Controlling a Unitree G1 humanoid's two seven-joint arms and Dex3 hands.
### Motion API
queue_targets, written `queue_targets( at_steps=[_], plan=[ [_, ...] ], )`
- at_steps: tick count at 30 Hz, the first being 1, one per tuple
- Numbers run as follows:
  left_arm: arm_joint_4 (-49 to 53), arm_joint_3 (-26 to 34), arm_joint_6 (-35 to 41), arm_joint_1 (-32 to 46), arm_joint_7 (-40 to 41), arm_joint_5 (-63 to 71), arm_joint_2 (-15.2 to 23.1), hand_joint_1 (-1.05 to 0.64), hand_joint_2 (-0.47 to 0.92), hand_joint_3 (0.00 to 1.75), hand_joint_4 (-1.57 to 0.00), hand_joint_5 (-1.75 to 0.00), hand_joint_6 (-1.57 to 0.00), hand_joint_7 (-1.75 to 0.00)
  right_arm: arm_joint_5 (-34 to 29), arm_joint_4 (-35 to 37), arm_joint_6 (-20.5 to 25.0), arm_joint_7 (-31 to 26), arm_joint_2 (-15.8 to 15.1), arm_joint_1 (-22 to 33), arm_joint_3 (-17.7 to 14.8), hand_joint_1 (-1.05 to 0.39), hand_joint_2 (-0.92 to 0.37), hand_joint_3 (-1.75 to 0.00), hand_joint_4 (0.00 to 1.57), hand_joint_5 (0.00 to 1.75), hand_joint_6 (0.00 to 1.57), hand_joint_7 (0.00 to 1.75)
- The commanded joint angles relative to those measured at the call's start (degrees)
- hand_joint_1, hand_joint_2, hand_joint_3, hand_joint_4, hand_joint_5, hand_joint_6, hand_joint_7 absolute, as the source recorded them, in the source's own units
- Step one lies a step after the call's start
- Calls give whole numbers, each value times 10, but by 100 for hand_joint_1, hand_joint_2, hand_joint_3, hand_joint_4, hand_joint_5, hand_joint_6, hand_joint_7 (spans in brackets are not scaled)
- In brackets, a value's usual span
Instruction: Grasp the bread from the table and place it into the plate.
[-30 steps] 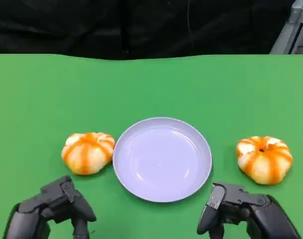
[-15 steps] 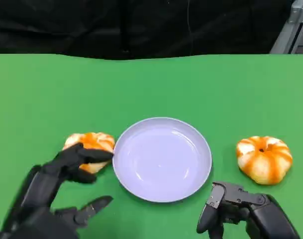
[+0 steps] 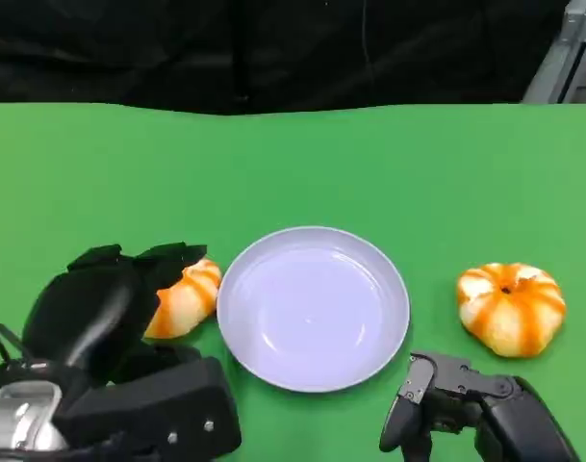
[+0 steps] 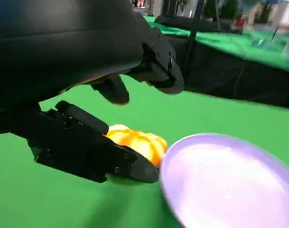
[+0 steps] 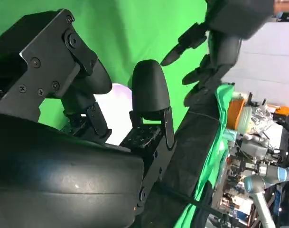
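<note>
Now the left hand [image 3: 114, 308] has swung forward from the near edge of the green bench [image 3: 293, 164] and covers most of the bread [image 3: 185, 298] lying just left of the plate [image 3: 314, 306], where a second ago that bun lay fully exposed. In the left wrist view its fingers [image 4: 111, 159] straddle the bun, one low beside it and others arched above, spread and not yet clamped, so the grasp seems imminent rather than made. The second bread [image 3: 510, 306] sits right of the plate, untouched, while the right hand [image 3: 466, 409] stays curled on nothing near that side.
</note>
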Motion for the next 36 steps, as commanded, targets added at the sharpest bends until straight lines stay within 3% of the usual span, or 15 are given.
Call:
queue_targets(
  at_steps=[1, 6, 36],
  plan=[
    [59, -36, 10, -56, -34, 50, 32, -61, 92, 11, -4, -61, -30, -7, -3, 4, -12, -4, -2, 3, 2, 16, -30, -148, 90, 167, 77, 145],
    [182, -87, 33, -135, -24, 102, 19, -65, 92, 9, 0, -52, -28, -4, -7, 0, -12, -8, 0, 9, 7, 15, -29, -149, 90, 166, 77, 145],
    [393, -170, 74, -249, 13, 103, -17, -65, 92, 6, 0, -43, -26, -1, -10, 0, -23, -9, -2, 20, 10, 15, -31, -147, 88, 168, 75, 142]
  ],
)
